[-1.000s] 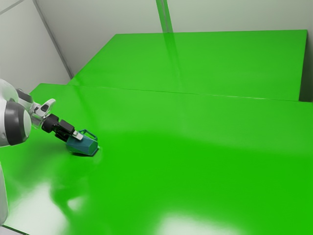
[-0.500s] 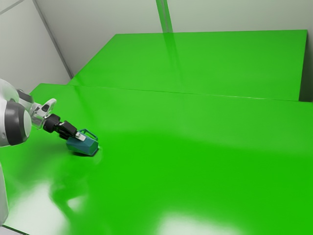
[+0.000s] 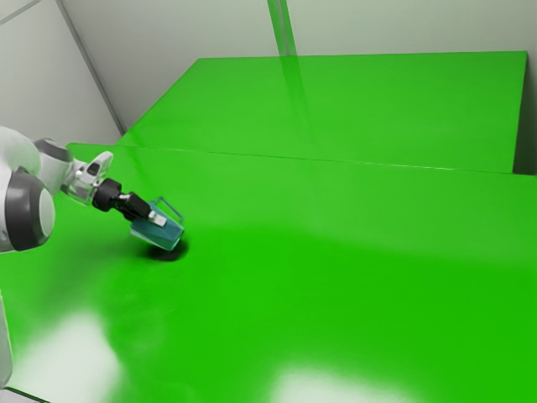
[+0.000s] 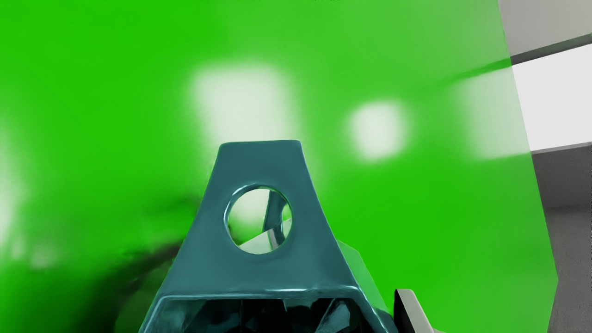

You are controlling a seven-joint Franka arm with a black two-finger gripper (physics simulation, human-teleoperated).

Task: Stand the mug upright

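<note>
- Jaws of the gripper [image 3: 158, 220] are closed on the mug [image 3: 168, 237], with a pale fingertip lying against its side in the exterior view.
- Beside the mug's wall in the wrist view is one finger [image 4: 414, 310], right up against it or very nearly so.
- The mug is teal, many-sided and tilted: its open end leans toward the gripper, and its base points away and down, toward the exterior view's right. It is not upright.
- On the mug's upper side, its handle [image 3: 172, 209] sticks up at a slant.
- Next to the mug's rim [image 4: 277, 292], the wrist view shows a teal face with a round hole through it. Past the rim, the inside is dark.
- Directly under the mug, a dark shadow [image 3: 174, 253] lies on the green table [image 3: 336, 294]; whether the mug's low corner touches the table, I cannot tell.
- To the exterior view's left of the mug is the white and grey arm [image 3: 29, 210], reaching across to it.
- Well apart from the mug, beyond it in the exterior view, is a second green surface [image 3: 361, 109].
</note>
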